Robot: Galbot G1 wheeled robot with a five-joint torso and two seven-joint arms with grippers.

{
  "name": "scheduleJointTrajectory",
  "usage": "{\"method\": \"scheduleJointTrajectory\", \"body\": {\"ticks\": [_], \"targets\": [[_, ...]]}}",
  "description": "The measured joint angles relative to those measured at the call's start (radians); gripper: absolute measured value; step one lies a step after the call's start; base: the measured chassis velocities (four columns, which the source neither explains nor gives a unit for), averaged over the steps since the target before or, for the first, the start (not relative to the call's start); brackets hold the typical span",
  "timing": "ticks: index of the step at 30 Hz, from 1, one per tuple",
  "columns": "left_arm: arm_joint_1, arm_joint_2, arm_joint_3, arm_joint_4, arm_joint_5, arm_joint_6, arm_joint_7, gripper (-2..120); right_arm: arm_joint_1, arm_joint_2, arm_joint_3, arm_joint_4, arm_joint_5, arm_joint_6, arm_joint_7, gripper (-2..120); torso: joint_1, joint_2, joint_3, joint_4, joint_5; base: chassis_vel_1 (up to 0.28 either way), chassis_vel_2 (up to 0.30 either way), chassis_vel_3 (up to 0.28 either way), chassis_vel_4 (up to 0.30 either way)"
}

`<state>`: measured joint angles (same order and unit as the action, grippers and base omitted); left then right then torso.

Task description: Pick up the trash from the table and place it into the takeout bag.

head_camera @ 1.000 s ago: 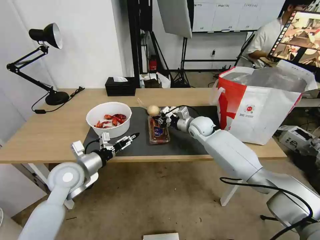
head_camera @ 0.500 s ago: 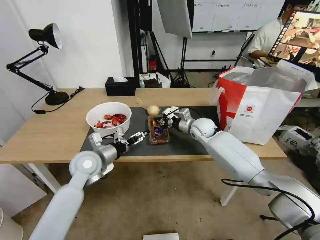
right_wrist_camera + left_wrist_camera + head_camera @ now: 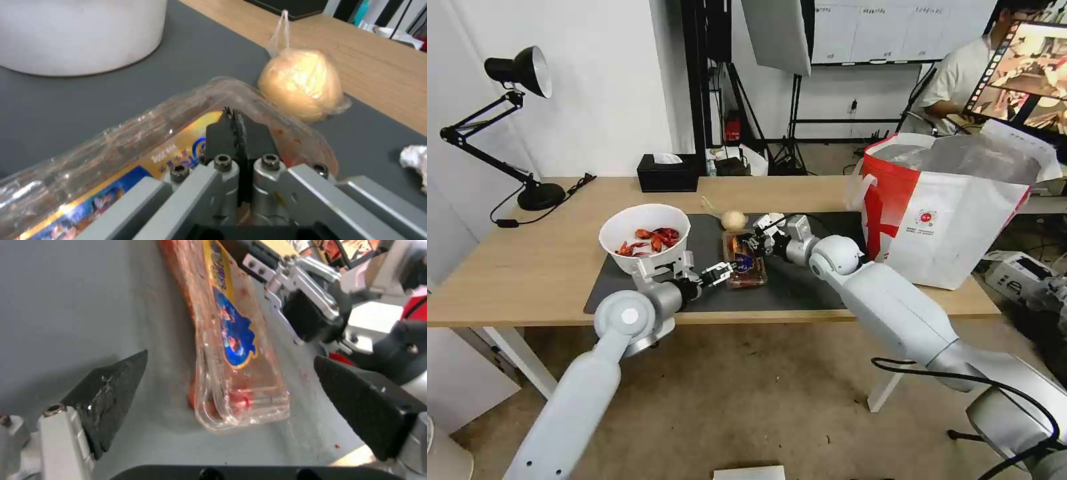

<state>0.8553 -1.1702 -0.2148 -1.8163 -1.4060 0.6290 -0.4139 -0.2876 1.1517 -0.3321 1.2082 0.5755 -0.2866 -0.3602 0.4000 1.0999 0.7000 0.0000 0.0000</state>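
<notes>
The clear hinged plastic tray (image 3: 744, 260) with food scraps lies on the dark grey mat (image 3: 800, 288) of the table (image 3: 527, 267). My right gripper (image 3: 754, 243) is at its far end, fingers pressed together on the tray's rim (image 3: 233, 123). My left gripper (image 3: 722, 272) is open at the tray's near left corner; in the left wrist view the tray's near end (image 3: 231, 350) lies between its spread fingers (image 3: 111, 396). The white bowl (image 3: 644, 233) of red crayfish shells stands to the left. The beige lump (image 3: 734, 220) sits just behind the tray. A crumpled tissue (image 3: 416, 156) lies on the mat nearby. The takeout bag (image 3: 954, 207) stands open at the right.
A black desk lamp (image 3: 514, 133) stands at the table's far left and a black tissue box (image 3: 667, 172) at the back edge. A person sits at a monitor behind the bag. Bare wood lies left of the mat.
My left arm has swung right along the table's front edge, from in front of the bowl to the tray's near corner. The right gripper has stayed at the tray's far end.
</notes>
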Motion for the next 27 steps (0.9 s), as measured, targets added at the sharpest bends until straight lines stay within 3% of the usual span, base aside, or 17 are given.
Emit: {"method": "scheduleJointTrajectory", "body": {"ticks": [7, 9, 27], "targets": [[-0.008, -0.011, 0.018, 0.012, -0.002, -0.046, -0.059, 100, -0.013, -0.001, 0.009, 0.006, -0.001, 0.0, 0.002, 0, 0.0, 0.0, 0.0, 0.0, 0.0, 0.0, 0.0, 0.0, 0.0], [-0.01, -0.017, 0.04, -0.001, -0.008, -0.096, -0.095, 100, -0.012, 0.0, 0.009, 0.007, -0.001, 0.0, 0.005, 0, 0.0, 0.0, 0.0, 0.0, 0.0, 0.0, 0.0, 0.0, 0.0], [-0.028, -0.054, 0.094, -0.002, -0.025, -0.198, -0.17, 100, -0.02, -0.002, 0.021, 0.008, -0.001, 0.0, 0.006, 0, 0.0, 0.0, 0.0, 0.0, 0.0, 0.0, 0.0, 0.0, 0.0]]}}
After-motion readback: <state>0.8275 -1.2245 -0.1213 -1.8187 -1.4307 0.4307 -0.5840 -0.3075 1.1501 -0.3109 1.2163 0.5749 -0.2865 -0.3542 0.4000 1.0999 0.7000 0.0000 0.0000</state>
